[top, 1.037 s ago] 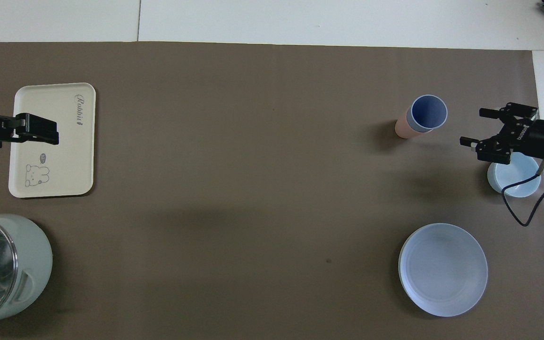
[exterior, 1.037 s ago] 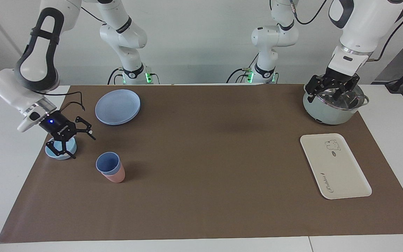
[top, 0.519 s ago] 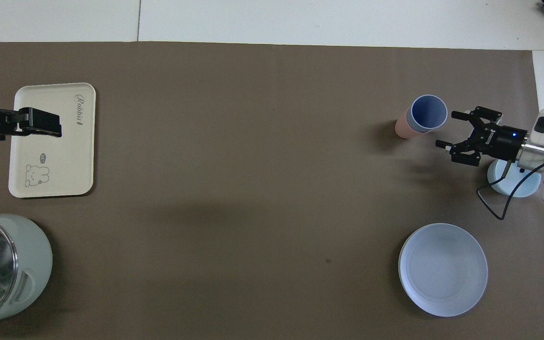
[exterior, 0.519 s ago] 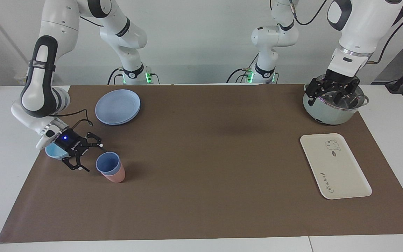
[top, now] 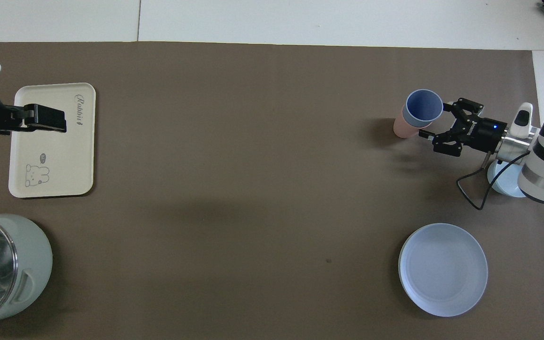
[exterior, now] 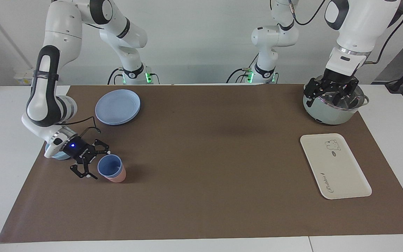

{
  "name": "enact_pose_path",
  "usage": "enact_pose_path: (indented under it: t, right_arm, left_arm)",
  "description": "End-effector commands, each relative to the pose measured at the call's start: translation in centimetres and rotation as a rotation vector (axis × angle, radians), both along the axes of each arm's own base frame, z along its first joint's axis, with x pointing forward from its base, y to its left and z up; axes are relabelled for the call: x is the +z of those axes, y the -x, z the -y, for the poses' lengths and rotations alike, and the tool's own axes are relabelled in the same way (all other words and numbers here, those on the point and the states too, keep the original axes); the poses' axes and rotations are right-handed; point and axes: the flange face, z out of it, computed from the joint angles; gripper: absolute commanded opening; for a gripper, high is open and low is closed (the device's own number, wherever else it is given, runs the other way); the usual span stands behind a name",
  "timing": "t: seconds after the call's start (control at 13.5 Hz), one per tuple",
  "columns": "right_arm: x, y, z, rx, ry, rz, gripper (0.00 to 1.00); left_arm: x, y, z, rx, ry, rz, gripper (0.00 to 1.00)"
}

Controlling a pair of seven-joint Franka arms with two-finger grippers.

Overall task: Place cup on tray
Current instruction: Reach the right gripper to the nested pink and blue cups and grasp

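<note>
Two cups stand nested at the right arm's end of the mat: the cup (exterior: 110,166) you want, the periwinkle one, sits inside a pink cup (exterior: 116,176), upright, mouth up, so its long axis is vertical. Your right gripper (exterior: 96,163) is low and reaching in sideways, with the cup straight ahead of its fingertips; its fingers are spread wide, one finger (exterior: 102,152) by the cup's rim on the side nearer the robots and the other down by the mat farther from them, holding nothing. Whether either finger already touches the cup, you cannot tell. From overhead the right gripper (top: 441,123) shows the same bracket around the cup (top: 423,107), with the pink cup (top: 401,128) leaning out below it. Judge the next move as closing on the blue wall alone; a pinch taken low could catch the pink one too and lift both. The right arm's forearm slopes down steeply, the wrist bent so the hand lies nearly level above a small bowl (exterior: 61,155). The tray (exterior: 334,165) lies well apart, at the left arm's end, so the right arm is by far nearer the cup. Your left gripper (exterior: 331,91) waits over the tray, fingers apart and empty. A stack of blue plates (exterior: 117,106) lies nearer the robots than the cups.
</note>
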Motion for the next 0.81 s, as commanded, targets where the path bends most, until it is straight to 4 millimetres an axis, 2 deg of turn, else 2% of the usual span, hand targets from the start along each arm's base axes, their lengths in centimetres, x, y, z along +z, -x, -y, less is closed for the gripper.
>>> enact_pose_path:
  t: [0.0,0.37,0.59,0.67,0.74]
  right_arm:
    - [-0.8,-0.3,-0.8,-0.009,-0.005,0.028,1.0]
    - [-1.7,0.3,-2.0,-0.006,0.005,0.033,1.0]
    - [-2.2,0.3,-3.2,-0.023,0.019,0.044,1.0]
    - [-2.4,0.3,-4.3,-0.024,0.01,0.047,1.0]
    - [-2.4,0.3,-4.3,-0.03,0.005,0.049,0.97]
  left_arm:
    - [-0.1,0.4,0.2,0.007,0.013,0.018,1.0]
    - [0.0,0.2,0.3,0.008,0.015,0.03,1.0]
    - [0.0,0.2,0.3,0.008,0.015,0.03,1.0]
    - [0.0,0.2,0.3,0.008,0.015,0.03,1.0]
    - [0.0,0.2,0.3,0.008,0.015,0.031,1.0]
